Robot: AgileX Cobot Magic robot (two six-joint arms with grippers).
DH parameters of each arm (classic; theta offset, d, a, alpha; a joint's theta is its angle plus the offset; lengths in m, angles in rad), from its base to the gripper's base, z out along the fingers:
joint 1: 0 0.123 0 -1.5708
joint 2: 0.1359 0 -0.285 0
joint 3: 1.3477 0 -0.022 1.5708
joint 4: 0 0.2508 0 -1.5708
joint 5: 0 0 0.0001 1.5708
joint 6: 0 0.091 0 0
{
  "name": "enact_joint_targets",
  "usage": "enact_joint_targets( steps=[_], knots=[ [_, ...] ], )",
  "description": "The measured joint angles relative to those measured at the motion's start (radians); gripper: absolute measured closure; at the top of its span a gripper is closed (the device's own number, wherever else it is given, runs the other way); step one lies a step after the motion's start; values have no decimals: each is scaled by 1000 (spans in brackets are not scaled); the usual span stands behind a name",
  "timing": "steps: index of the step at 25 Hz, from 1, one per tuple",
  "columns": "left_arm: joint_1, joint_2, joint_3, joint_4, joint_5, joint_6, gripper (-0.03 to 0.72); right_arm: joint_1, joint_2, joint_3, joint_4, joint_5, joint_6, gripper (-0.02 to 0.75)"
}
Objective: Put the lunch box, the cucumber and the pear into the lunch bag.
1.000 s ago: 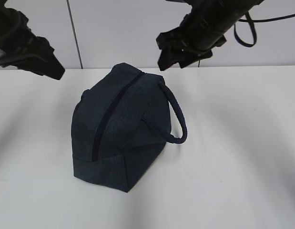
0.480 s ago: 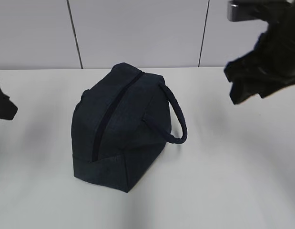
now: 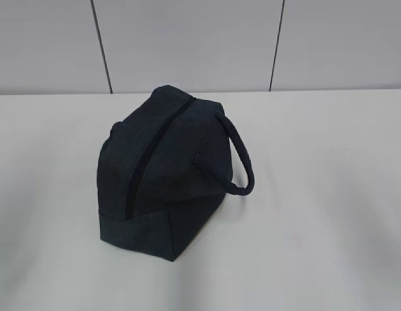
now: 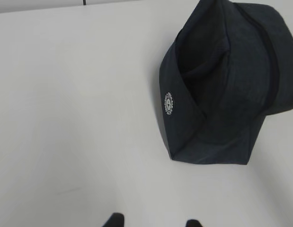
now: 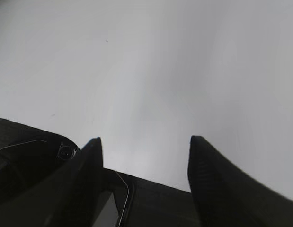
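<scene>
The lunch bag [image 3: 166, 175] is standing zipped shut on the white table [image 3: 330, 194], its loop handle [image 3: 238, 159] arching off one side, and it is lying ahead and to the right of the left gripper [image 4: 153, 221]. That gripper is showing only two tips set apart, holding nothing. The right gripper [image 5: 144, 142] is hovering over bare table with jaws spread wide and empty.
</scene>
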Motion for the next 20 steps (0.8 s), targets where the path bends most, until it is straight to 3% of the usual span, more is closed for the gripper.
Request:
enact_joint_targets(
  steps=[9,20],
  knots=[
    [0,-320,65,50,95,0,447,0,-422,173,-35,75,0,294],
    [0,-478,65,57,104,0,447,0,-699,185,-79,92,2,295]
  ],
)
